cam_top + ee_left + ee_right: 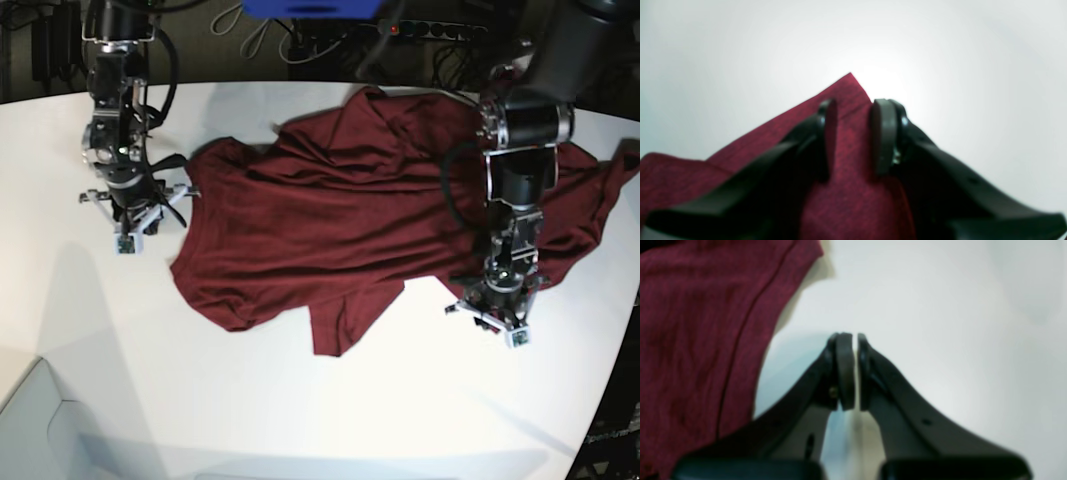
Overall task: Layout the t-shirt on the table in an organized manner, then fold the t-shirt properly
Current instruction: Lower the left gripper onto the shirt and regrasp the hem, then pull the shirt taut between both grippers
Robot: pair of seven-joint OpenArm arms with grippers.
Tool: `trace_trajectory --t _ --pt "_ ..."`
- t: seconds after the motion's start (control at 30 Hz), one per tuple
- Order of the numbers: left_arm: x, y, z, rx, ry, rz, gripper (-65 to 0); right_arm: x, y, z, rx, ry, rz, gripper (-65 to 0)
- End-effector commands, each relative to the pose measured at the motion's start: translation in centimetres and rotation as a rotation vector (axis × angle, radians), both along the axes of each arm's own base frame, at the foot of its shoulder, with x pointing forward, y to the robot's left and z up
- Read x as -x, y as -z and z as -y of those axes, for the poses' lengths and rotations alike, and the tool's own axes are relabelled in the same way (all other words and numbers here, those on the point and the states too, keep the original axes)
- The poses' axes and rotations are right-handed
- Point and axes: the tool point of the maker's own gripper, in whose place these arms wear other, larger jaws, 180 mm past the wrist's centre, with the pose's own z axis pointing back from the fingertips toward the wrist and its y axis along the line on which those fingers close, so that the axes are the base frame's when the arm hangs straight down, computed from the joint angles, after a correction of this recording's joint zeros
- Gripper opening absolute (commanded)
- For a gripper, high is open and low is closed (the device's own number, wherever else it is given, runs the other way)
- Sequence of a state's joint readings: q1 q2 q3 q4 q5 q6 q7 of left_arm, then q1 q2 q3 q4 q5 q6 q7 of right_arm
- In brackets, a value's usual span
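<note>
Plainly, the work is at its beginning: the t-shirt (350, 210) lies spread but rumpled across the far half of the table (250, 400), with deep creases running through its body, one part bunched against the far edge and a flap hanging toward the near side; nothing is folded yet, so the flattening and every fold are left to do; the left gripper (853, 136) stands at a pointed corner of the cloth, its fingers (885, 136) parted with maroon fabric lying between them, though the blurred wrist view does not show whether they pinch it or merely straddle it; the right gripper (851, 371) hangs over bare table just beside the shirt's edge, its fingers pressed nearly together on nothing; judging from this, straightening the garment appears to be the step in hand
</note>
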State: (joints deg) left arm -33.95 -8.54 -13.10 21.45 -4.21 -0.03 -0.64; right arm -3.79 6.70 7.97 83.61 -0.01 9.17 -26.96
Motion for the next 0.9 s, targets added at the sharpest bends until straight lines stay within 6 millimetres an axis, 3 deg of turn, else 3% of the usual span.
trace_trajectory --t 0.0,0.17,0.27,0.47,0.53,0.67,0.87 --pt "0.0 0.0 -1.4 -0.010 -0.020 -0.022 -47.4 -1.0 -1.4 0.4 0.011 0.002 0.050 -64.3" --pt "-0.6 -1.5 -4.0 -0.054 -0.050 0.042 -47.4 -1.3 -2.0 0.4 0.014 -0.001 0.071 -64.3" --pt "-0.6 -2.0 -5.2 -0.067 -0.063 0.048 -47.4 -2.1 -4.0 0.0 0.018 -0.012 0.127 -64.3" --pt "-0.2 -2.2 -6.7 -0.088 -0.079 0.045 -47.4 -5.6 -6.3 -5.7 0.003 -0.163 0.190 -64.5" --pt "0.0 -2.1 -6.7 -0.088 -0.079 0.042 -47.4 -6.8 -5.9 -7.7 -0.003 -0.216 0.177 -64.7" --pt "0.1 -1.9 -6.8 -0.089 -0.080 0.038 -47.4 -8.1 -2.9 -10.8 -0.024 -0.280 0.091 -64.7" --pt "0.2 -2.0 -7.2 -0.094 -0.084 0.035 -47.2 -7.9 1.0 -8.9 -0.031 -0.226 -0.024 -64.8"
